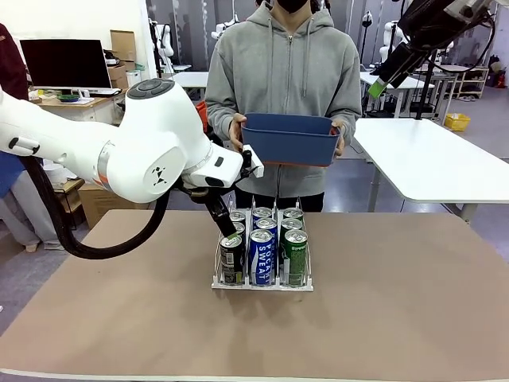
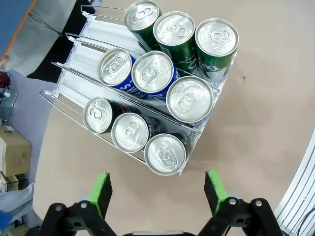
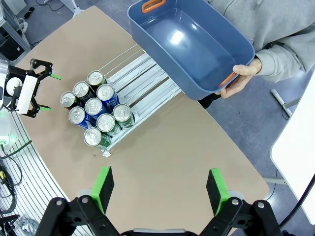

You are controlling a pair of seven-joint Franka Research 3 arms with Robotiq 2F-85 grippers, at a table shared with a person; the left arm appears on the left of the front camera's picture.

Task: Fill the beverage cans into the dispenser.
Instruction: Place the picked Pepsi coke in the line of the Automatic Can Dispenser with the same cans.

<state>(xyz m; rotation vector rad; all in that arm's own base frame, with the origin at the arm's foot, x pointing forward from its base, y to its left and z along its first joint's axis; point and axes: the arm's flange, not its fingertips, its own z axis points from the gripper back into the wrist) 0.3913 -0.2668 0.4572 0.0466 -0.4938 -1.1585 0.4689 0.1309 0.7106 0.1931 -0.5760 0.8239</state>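
nine slim drink cans (image 2: 153, 73) stand in the white wire-frame dispenser (image 2: 74, 78), three per lane.
filling looks finished: three green, three blue-and-white, three dark; the person's blue plastic bin (image 3: 189, 44) is empty. left gripper (image 2: 157, 189) and right gripper (image 3: 160, 189) hang spread and empty; next likely retreat.

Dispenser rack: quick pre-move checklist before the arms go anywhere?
1. White wire-frame dispenser rack loaded: ok, nine slim silver-topped cans, three per lane.
2. Cans upright: ok.
3. Left pincer empty: ok, open above the rack's front corner.
4. Right pincer empty: ok, open, high over the table.
5. Blue rectangular plastic bin empty: ok, held in the person's hands.
6. Person clear of rack: ok, standing behind the table's far edge.
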